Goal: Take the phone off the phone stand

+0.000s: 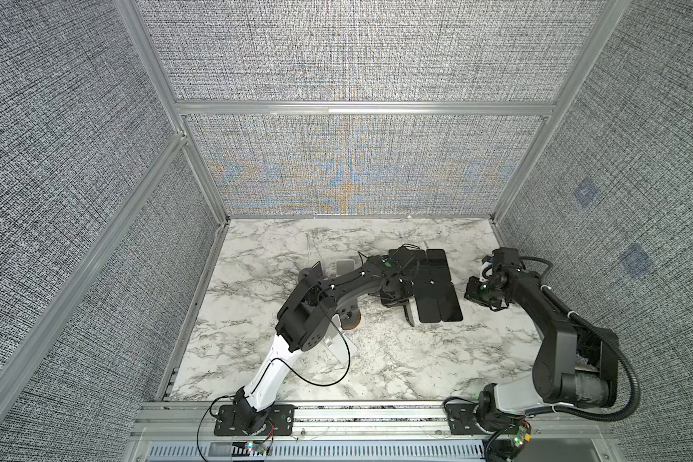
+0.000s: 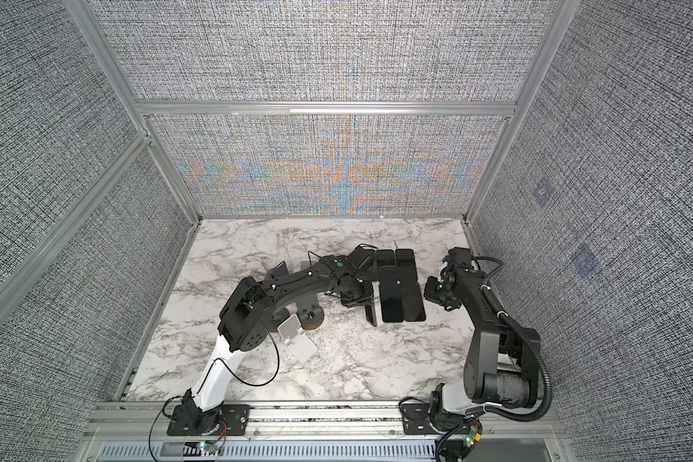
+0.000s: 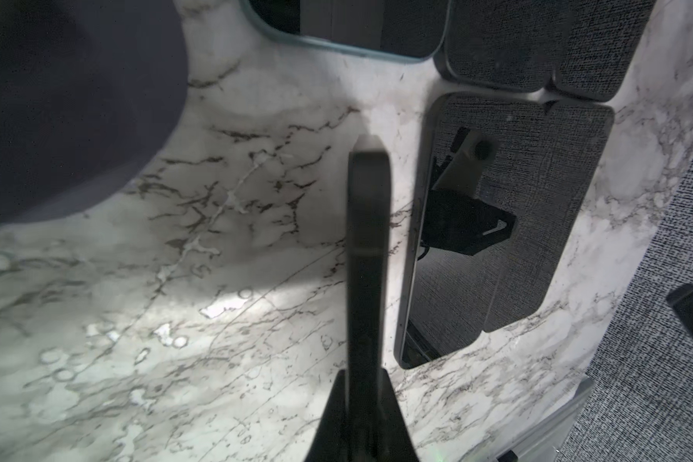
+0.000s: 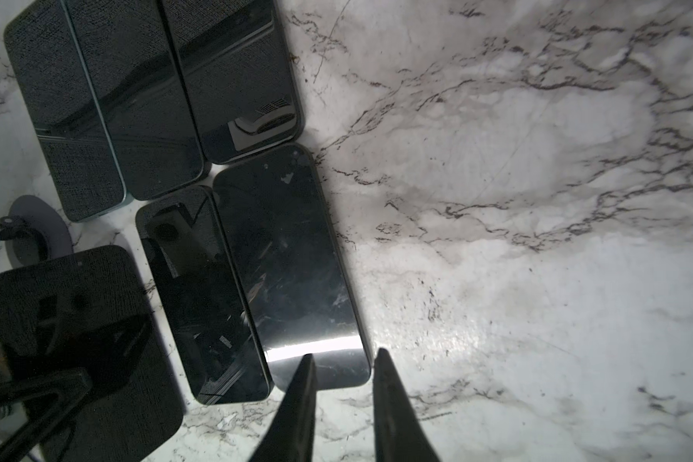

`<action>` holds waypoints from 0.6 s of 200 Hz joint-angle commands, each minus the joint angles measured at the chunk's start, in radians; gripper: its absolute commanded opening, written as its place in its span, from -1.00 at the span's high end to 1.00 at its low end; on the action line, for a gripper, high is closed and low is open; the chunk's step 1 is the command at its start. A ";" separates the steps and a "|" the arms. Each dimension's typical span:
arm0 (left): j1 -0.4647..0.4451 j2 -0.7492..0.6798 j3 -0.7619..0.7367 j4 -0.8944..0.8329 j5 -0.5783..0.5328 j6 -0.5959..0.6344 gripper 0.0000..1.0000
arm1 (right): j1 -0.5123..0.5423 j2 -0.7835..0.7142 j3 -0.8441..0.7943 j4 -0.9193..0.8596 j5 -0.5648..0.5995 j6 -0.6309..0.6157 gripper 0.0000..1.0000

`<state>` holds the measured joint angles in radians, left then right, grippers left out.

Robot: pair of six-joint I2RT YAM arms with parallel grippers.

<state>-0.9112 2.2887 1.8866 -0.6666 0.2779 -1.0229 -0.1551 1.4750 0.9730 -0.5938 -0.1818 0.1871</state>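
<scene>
My left gripper is shut on a dark phone, held edge-on just above the marble beside a cluster of flat phones. In both top views this phone hangs below the left gripper near the table's middle. The right wrist view shows its screen. A white phone stand sits empty near the left arm's elbow, partly hidden in a top view. My right gripper is open, its tips over the near corner of a flat phone, holding nothing.
Several dark phones lie flat side by side right of centre. A round wooden-based stand, a grey stand and a dark stand sit under or behind the left arm. Fabric walls enclose the marble table.
</scene>
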 commanded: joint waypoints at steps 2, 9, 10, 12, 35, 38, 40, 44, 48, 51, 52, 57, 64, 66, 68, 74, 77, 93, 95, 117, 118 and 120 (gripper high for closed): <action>0.000 0.011 0.005 0.024 0.033 -0.015 1.00 | 0.002 0.011 0.001 0.006 -0.004 0.013 0.40; 0.001 0.011 0.005 0.025 0.035 -0.013 1.00 | 0.001 0.014 0.001 0.007 -0.005 0.015 0.39; 0.000 0.012 0.005 0.026 0.035 -0.012 1.00 | 0.001 0.014 0.001 0.008 -0.005 0.016 0.38; 0.000 0.012 0.005 0.027 0.035 -0.011 1.00 | 0.002 0.013 0.001 0.008 -0.006 0.016 0.38; 0.001 0.015 0.008 0.029 0.036 0.009 1.00 | 0.001 0.014 -0.002 0.014 -0.013 0.015 0.36; 0.000 0.016 0.010 0.027 0.036 0.010 1.00 | 0.001 0.014 -0.002 0.014 -0.014 0.016 0.36; 0.001 0.017 0.010 0.026 0.037 0.011 1.00 | 0.001 0.014 -0.002 0.014 -0.014 0.016 0.36; 0.001 0.018 0.011 0.025 0.039 0.011 1.00 | 0.001 0.014 0.001 0.014 -0.015 0.016 0.36; 0.000 0.021 0.011 0.025 0.038 0.014 1.00 | 0.001 0.014 0.001 0.014 -0.016 0.015 0.36; 0.000 0.021 0.012 0.025 0.039 0.015 1.00 | 0.001 0.014 0.000 0.014 -0.016 0.016 0.36; 0.000 0.022 0.011 0.025 0.039 0.015 1.00 | 0.000 0.015 0.000 0.014 -0.016 0.015 0.36; 0.001 0.023 0.012 0.029 0.041 0.015 1.00 | 0.001 0.014 0.000 0.014 -0.019 0.015 0.36; 0.001 0.024 0.007 0.038 0.046 0.018 1.00 | 0.002 0.012 0.001 0.014 -0.021 0.013 0.35; 0.001 0.025 0.007 0.043 0.050 0.018 1.00 | 0.001 0.011 0.000 0.014 -0.021 0.013 0.35; 0.001 0.025 0.005 0.048 0.053 0.020 1.00 | 0.002 0.011 0.000 0.015 -0.021 0.013 0.35; 0.000 0.026 0.002 0.064 0.062 0.023 0.99 | 0.001 0.011 0.001 0.016 -0.022 0.012 0.35; 0.000 0.028 0.001 0.069 0.064 0.024 0.98 | 0.001 0.011 -0.001 0.015 -0.023 0.013 0.35; 0.003 0.037 0.003 0.063 0.059 0.026 0.94 | 0.002 0.011 -0.003 0.019 -0.027 0.012 0.35; 0.003 0.038 0.001 0.063 0.059 0.026 0.93 | 0.001 0.010 -0.003 0.019 -0.028 0.011 0.35; 0.002 0.025 -0.025 0.079 0.041 0.022 0.85 | 0.001 0.007 -0.006 0.014 -0.031 0.009 0.35; 0.003 0.025 -0.026 0.080 0.040 0.022 0.85 | 0.001 0.007 -0.005 0.014 -0.031 0.009 0.34; 0.003 0.024 -0.027 0.080 0.037 0.022 0.84 | 0.001 0.007 -0.006 0.014 -0.031 0.008 0.34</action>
<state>-0.9081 2.3146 1.8809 -0.5838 0.3401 -1.0050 -0.1551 1.4879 0.9726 -0.5865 -0.2005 0.1997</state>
